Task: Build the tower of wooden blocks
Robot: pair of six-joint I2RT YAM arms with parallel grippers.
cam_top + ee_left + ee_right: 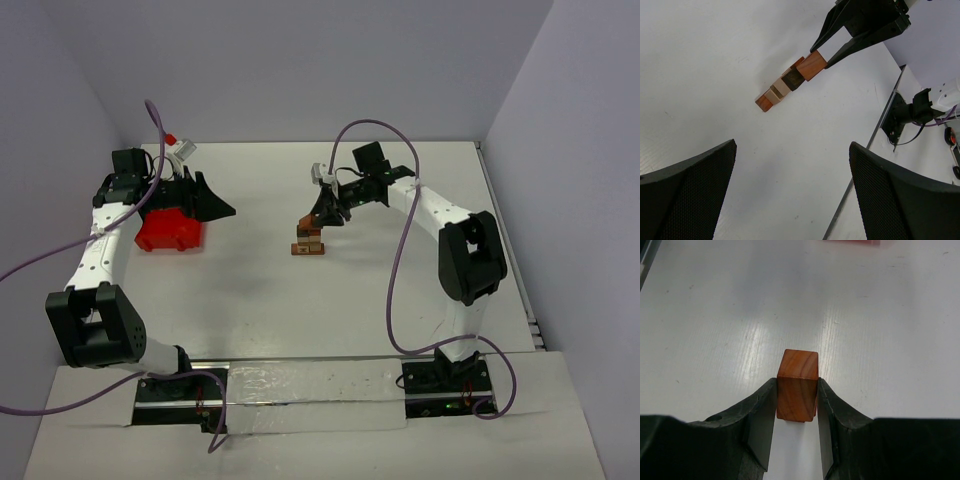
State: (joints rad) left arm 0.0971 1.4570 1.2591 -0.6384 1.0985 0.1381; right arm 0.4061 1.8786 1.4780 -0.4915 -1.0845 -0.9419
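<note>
Block clamped in my right claw (797, 386): a reddish-brown wood cube (798, 382), both fingers flat on its side faces and its front half sticking out past the tips. Nothing else sits between those fingers.

The right claw is at the top of the wood block tower (308, 240), which stands mid-table, slightly right of centre on the white table (300, 320). From the left wrist camera the stack (781, 88) runs from a reddish-brown base piece (763, 103), through tan layers, to a dark brown block (793, 79). The held cube sits right against that dark block. I can't tell whether it is seated or just off it. Another reddish piece shows behind the cube; its shape is unclear.

My left claw (792, 149) is spread wide, holding nothing, with the mesh-faced fingers (695, 195) far apart. It hangs at the right edge of the red plastic bin (168, 233) on the left side of the table, well apart from the tower and aimed toward it. The bin's contents aren't visible from above, as my arm covers part of it.
</note>
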